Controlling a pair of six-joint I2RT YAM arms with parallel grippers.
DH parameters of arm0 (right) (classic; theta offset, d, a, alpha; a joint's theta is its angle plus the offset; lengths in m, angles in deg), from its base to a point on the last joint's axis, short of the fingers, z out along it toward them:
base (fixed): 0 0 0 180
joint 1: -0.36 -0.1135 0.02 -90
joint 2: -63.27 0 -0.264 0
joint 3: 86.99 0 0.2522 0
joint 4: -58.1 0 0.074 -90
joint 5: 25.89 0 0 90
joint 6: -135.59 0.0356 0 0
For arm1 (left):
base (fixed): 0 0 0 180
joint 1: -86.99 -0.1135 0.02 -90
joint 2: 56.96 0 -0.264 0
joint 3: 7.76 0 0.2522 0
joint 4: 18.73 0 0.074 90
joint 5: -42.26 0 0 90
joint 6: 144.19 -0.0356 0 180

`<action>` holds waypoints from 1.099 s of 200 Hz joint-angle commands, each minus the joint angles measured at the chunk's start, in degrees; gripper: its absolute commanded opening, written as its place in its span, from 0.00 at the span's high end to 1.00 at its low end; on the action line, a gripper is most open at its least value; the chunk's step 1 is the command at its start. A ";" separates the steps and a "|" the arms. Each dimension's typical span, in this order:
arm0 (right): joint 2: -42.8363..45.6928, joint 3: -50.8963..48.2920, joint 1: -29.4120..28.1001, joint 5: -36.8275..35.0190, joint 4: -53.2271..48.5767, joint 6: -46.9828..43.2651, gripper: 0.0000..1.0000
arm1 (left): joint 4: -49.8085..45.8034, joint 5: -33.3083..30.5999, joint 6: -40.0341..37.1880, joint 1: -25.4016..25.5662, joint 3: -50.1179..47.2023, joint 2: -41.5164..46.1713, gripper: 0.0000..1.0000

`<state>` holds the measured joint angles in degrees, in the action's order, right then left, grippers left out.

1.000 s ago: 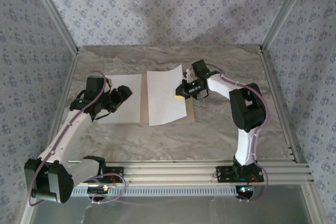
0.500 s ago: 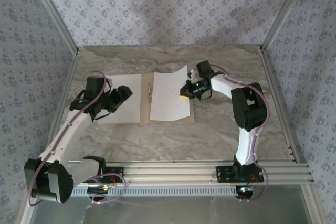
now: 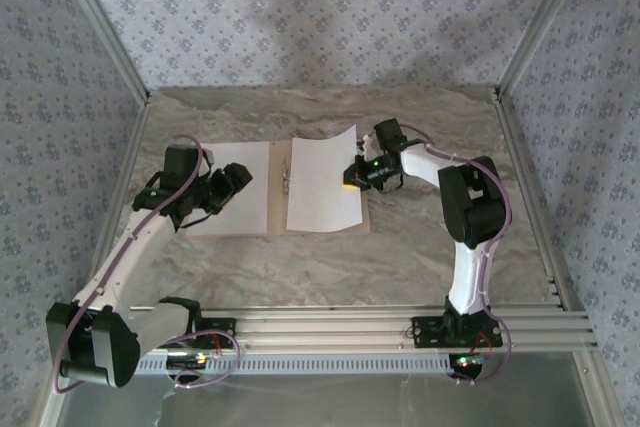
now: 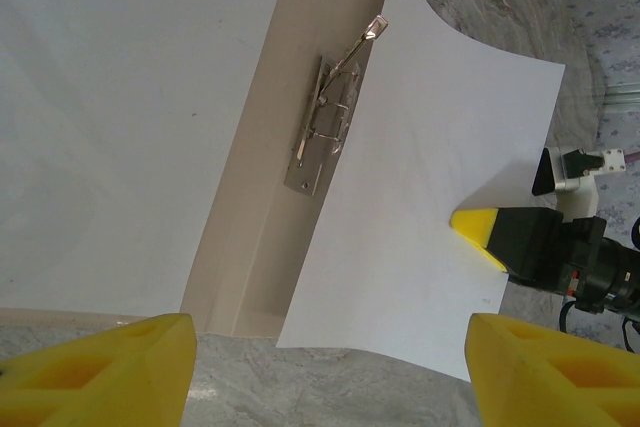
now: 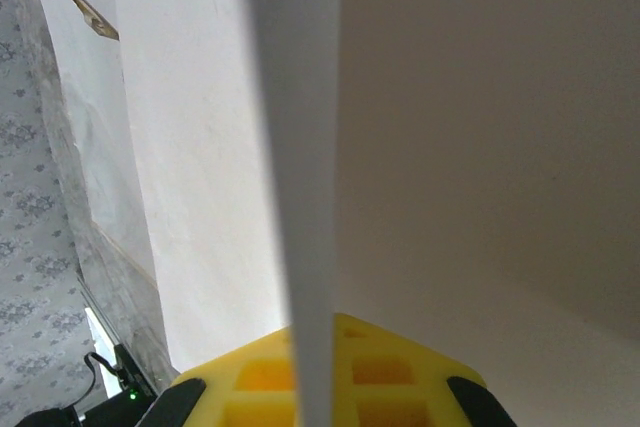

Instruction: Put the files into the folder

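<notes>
The tan folder (image 3: 277, 205) lies open on the table, its metal clip (image 3: 287, 175) bare along the spine. One white file (image 3: 240, 192) lies flat on the left cover. The other file (image 3: 320, 182) rests over the right cover with its far corner curled up. My right gripper (image 3: 351, 178) is shut on that sheet's right edge, and the paper (image 5: 180, 147) runs edge-on between the yellow fingers (image 5: 400, 372). My left gripper (image 3: 236, 181) hovers open over the left file (image 4: 120, 127), holding nothing. Its view shows the clip (image 4: 325, 122) and the held sheet (image 4: 420, 217).
Aluminium posts and patterned walls close in the marble table (image 3: 420, 247) on three sides. A metal rail (image 3: 330, 322) runs along the near edge by the arm bases. Bare table lies in front of and to the right of the folder.
My right gripper has drawn its sheet to the right, uncovering the clip and spine; in the last half second it barely moved. The left arm has stayed still.
</notes>
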<state>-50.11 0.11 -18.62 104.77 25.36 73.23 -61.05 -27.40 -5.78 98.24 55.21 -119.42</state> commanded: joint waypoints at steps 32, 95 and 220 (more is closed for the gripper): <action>-0.70 -1.63 1.10 0.02 1.08 -2.24 1.00 | -1.06 1.45 -1.21 -0.35 0.06 1.02 0.28; -0.90 -2.06 0.61 0.79 3.68 -2.57 1.00 | -1.09 1.49 -1.20 -0.39 0.01 0.97 0.28; -1.35 -0.36 -0.63 0.38 4.02 -7.23 1.00 | -0.62 2.34 -1.25 -0.35 -0.73 0.65 0.28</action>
<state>-50.40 -1.31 -19.17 104.99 30.58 68.37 -61.05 -26.28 -5.78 98.24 55.15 -119.42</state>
